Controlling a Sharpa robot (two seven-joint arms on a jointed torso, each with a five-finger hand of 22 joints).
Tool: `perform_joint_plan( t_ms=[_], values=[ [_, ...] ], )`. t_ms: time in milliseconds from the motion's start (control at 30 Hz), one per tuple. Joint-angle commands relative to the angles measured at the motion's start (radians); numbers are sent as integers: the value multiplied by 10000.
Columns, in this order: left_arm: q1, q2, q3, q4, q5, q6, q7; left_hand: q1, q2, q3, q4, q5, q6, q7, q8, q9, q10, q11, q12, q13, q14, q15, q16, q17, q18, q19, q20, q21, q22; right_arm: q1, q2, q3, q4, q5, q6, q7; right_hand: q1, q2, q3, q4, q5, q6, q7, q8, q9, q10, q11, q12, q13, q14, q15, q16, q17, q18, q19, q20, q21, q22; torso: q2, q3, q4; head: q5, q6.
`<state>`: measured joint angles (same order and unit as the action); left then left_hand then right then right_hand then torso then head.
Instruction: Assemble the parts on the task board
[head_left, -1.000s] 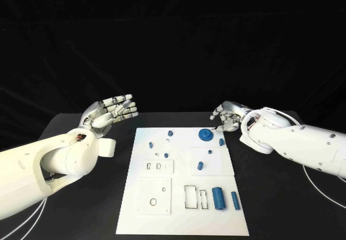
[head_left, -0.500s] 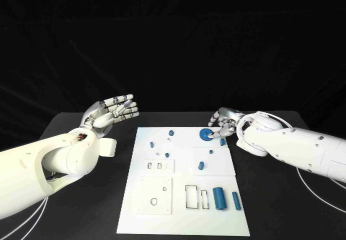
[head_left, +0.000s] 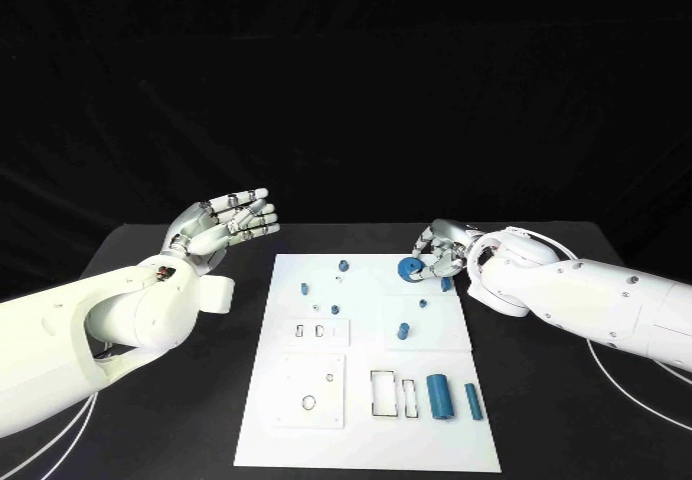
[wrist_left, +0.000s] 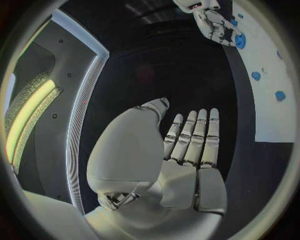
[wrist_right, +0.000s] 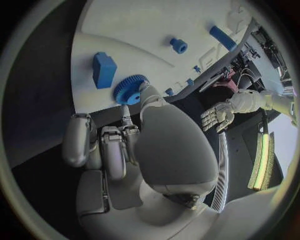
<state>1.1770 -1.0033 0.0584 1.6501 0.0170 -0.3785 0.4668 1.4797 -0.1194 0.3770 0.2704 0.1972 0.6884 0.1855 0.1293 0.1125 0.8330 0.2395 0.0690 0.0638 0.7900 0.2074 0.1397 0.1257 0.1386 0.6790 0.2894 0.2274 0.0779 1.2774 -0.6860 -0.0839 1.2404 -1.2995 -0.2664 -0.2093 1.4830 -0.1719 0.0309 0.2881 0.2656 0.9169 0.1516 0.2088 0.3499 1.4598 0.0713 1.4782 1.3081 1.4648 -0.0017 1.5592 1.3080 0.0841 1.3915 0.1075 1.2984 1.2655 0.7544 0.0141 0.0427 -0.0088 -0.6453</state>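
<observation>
Nearest us on the task board (head_left: 289, 440) lie two blue cylinders (head_left: 438, 396). Beyond, at its far right corner, our right hand (head_left: 444, 250) touches the blue gear (head_left: 411, 267), fingers curled; grip unclear. Left hand (head_left: 219, 226) hovers spread, empty.

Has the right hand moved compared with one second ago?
Yes. The right hand has come toward the task board and now reaches the blue gear at the board's far end.
</observation>
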Motion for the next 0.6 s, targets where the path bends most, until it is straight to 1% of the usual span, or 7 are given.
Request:
perform_joint_plan(
  t_ms=[33,133,233,333,433,600],
  values=[
    [16,9,8,9,33,212,34,-81,-9,46,9,-36,44,1017,51,14,90,11,50,9,71,-2,63,9,155,93,8,55,9,-36,31,-15,22,-140,20,-67,70,132,107,-7,62,109,0,63,13,227,-22,63,1356,1002,8,46,2368,-109,62,-28,60,21,1,3,-10,33,-16],
    [17,12,8,5,32,217,27,-81,-9,46,9,-36,44,1017,51,14,90,11,50,9,71,-2,63,9,155,93,8,55,9,-42,47,-18,23,-158,12,-70,155,178,246,-11,51,189,-22,115,27,252,-41,89,1402,1003,-6,49,2377,-114,70,-40,86,62,5,9,-4,34,-17],
    [17,14,8,2,32,223,16,-74,-5,65,0,-35,49,1017,53,15,93,11,47,8,73,-2,64,11,156,95,8,55,7,-52,62,-22,24,-299,5,-83,414,213,712,-29,-93,464,-111,230,75,306,-122,135,1490,1011,-75,58,2412,-126,95,-94,153,168,3,7,2,31,-29],
    [17,12,8,-2,31,226,8,-74,-5,65,0,-35,49,1017,53,15,93,11,47,8,73,-2,64,11,156,95,8,55,7,-62,67,-26,37,-491,-64,-109,553,151,1047,-40,-117,647,-174,303,114,323,-179,144,1520,1013,-123,60,2420,-134,106,-137,185,227,3,4,-4,32,-40],
    [17,11,8,-4,31,236,-4,-74,-5,65,0,-35,49,1017,53,15,93,11,47,8,73,-2,64,11,156,95,8,55,7,-69,64,-29,81,-712,-255,-117,661,113,1367,-59,-124,762,-220,351,144,352,-223,162,1560,1019,-165,67,2448,-140,117,-177,211,277,2,2,-6,33,-46],
    [17,10,8,-7,30,248,-17,-74,-5,65,0,-35,49,1017,53,15,93,11,47,8,73,-2,64,11,156,95,8,55,7,-80,52,-32,205,-1175,-553,-130,686,37,1698,-51,-117,838,-246,374,164,394,-248,192,1615,1029,-193,79,2490,-163,167,-206,290,385,0,4,0,28,-46]
  ],
)
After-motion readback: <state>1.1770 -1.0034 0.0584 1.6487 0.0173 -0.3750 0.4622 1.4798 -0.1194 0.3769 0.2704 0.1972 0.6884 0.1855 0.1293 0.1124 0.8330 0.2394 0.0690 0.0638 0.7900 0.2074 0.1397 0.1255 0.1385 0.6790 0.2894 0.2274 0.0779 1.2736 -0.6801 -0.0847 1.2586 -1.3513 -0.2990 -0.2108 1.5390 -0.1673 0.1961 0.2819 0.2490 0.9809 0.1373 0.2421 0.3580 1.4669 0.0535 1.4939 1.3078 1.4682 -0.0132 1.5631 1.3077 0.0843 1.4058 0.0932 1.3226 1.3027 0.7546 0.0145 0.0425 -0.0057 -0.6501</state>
